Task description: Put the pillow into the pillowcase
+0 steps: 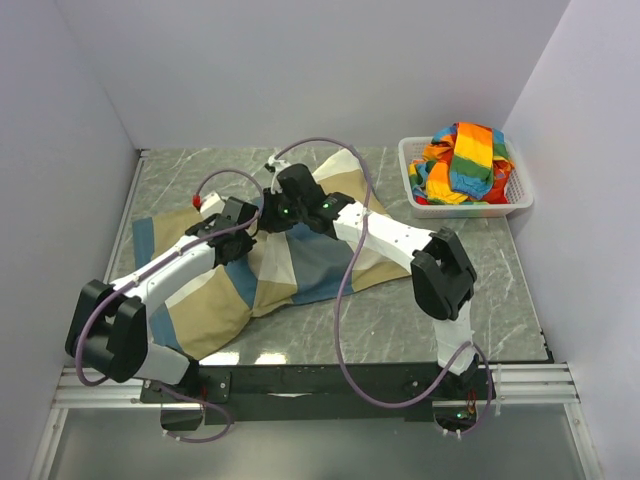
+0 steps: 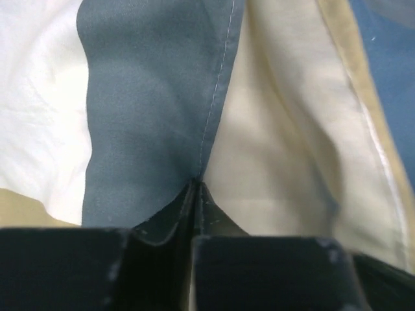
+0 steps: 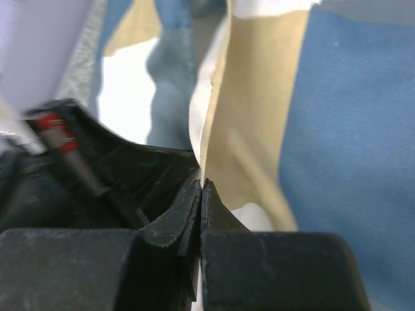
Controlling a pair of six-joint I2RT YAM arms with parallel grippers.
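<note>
The pillowcase, in blocks of blue, tan and off-white, lies crumpled across the middle of the table. Both grippers meet above its middle. My left gripper is shut on a pinch of the pillowcase where a blue-grey panel meets a cream one; the jaws are closed. My right gripper is shut on a tan fabric edge of the pillowcase, fingertips together. I cannot pick out the pillow as a separate thing in any view.
A white basket at the back right holds a rainbow-striped cloth. White walls close in the table on the left, back and right. The left arm's black wrist sits close beside my right gripper.
</note>
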